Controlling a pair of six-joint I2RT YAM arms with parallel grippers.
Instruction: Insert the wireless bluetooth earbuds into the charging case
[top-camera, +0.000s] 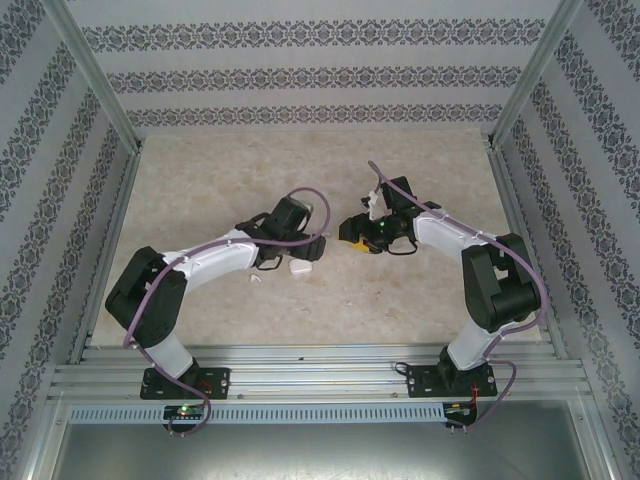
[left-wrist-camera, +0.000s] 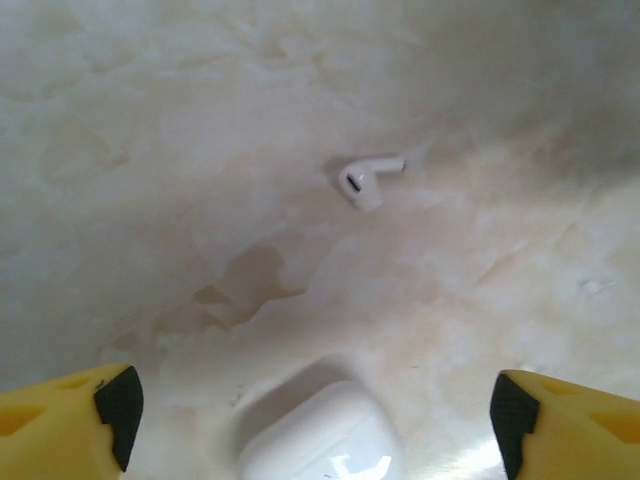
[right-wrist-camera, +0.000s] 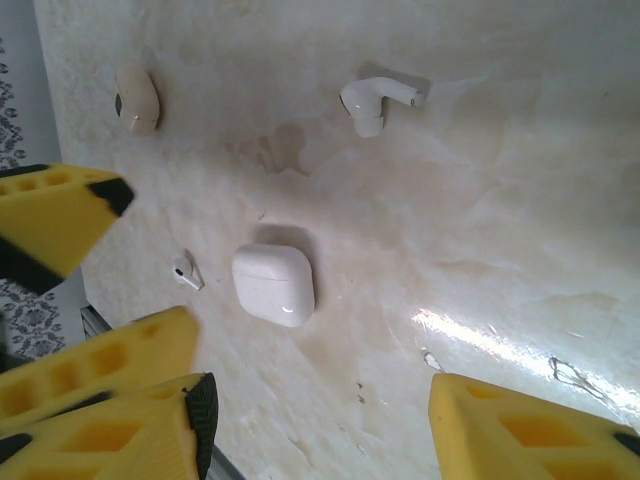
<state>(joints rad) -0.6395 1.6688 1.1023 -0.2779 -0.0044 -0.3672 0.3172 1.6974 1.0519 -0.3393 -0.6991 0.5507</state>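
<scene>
**Charging case shut on the tabletop, both earbuds lying outside it**

The small, glossy white, pebble-shaped charging case (right-wrist-camera: 273, 283) lies flat on the pale marbled tabletop (right-wrist-camera: 480, 220). Its lid is down, so the inside is hidden and nothing shows in or on it. Both earbuds lie loose on the surface. The tiny white plastic earbud (right-wrist-camera: 185, 272) rests just beside the case without touching it. The stemmed white earbud (right-wrist-camera: 378, 100) lies on its side well apart from the case, beyond a brownish stain (right-wrist-camera: 285, 150) in the marbling. A tan rounded piece (right-wrist-camera: 137, 97) with a dark hole sits farther off, well apart from everything else.

The left end effector (left-wrist-camera: 315, 405) hovers at the case with its yellow fingers (left-wrist-camera: 70, 420) spread wide to either side, released and gripping nothing. In the left wrist view only the top of the case shows, and the rest is cut off by the lower edge. From above, the left arm's wrist covers most of that end effector, and the case (top-camera: 300, 268) peeks out just below it.

The right end effector (right-wrist-camera: 320, 400) is also spread apart, with bare tabletop between its fingers and nothing held. It hangs near the case but clear of it.

A yellow black-tipped piece (right-wrist-camera: 60, 215) crosses the left edge of the right wrist view, cut off by the frame. It belongs to the left arm.
</scene>
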